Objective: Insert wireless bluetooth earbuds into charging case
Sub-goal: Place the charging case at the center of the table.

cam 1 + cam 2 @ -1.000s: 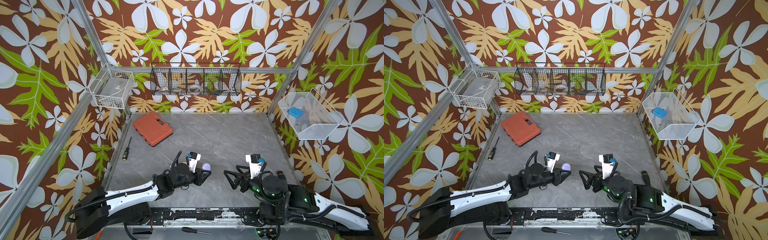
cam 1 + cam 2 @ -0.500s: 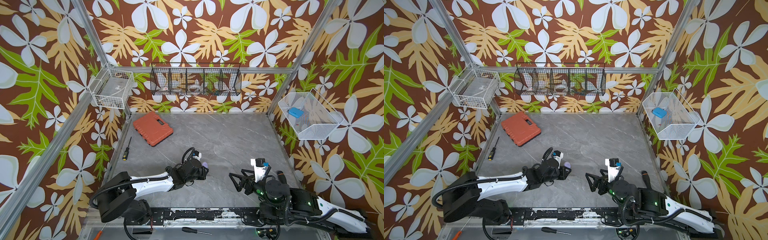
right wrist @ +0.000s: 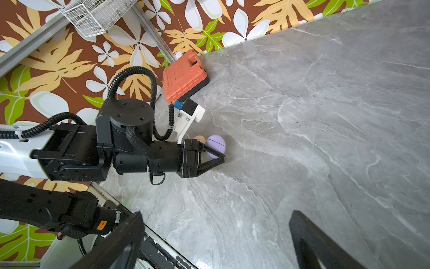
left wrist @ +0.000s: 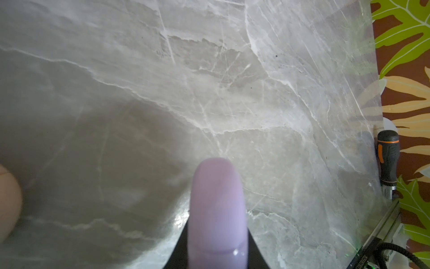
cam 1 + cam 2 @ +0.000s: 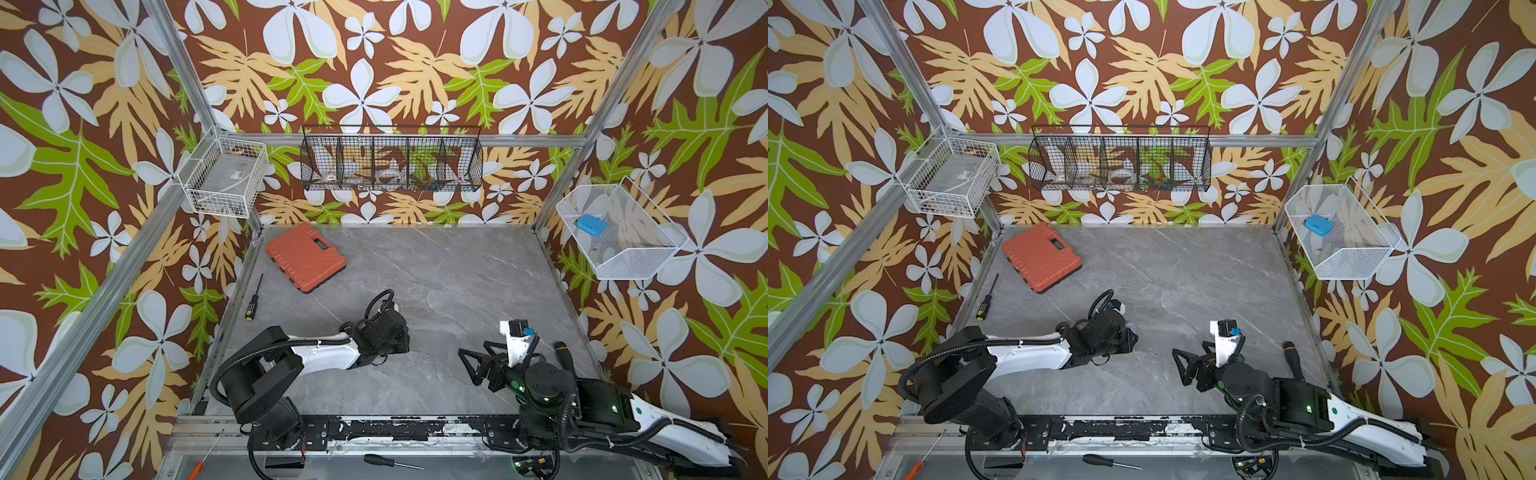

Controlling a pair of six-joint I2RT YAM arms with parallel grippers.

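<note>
- The left gripper (image 3: 220,150) is clamped on the lavender charging case (image 3: 216,144); one black finger crosses the front of the case and the other is hidden behind it; the case is round, with a seam line across it, and its lid looks closed
- In the left wrist view the same lavender charging case (image 4: 217,209) stands up between the two dark fingers, low over the grey marble table (image 5: 457,270); whether it touches the table I cannot tell
- In a top view only a sliver of the case (image 5: 1132,328) shows past the left gripper (image 5: 1128,337)
- A pink case (image 3: 200,139) lies on the table just beside the lavender one, on the side toward the orange tool case (image 5: 305,257)
- The earbuds cannot be made out in any view
- The right gripper (image 3: 216,213) has its jaws spread wide with only bare table between them; in both top views it hangs well apart from the left one (image 5: 471,353)
- A screwdriver (image 5: 252,299) lies near the table's edge, beside the tool case
</note>
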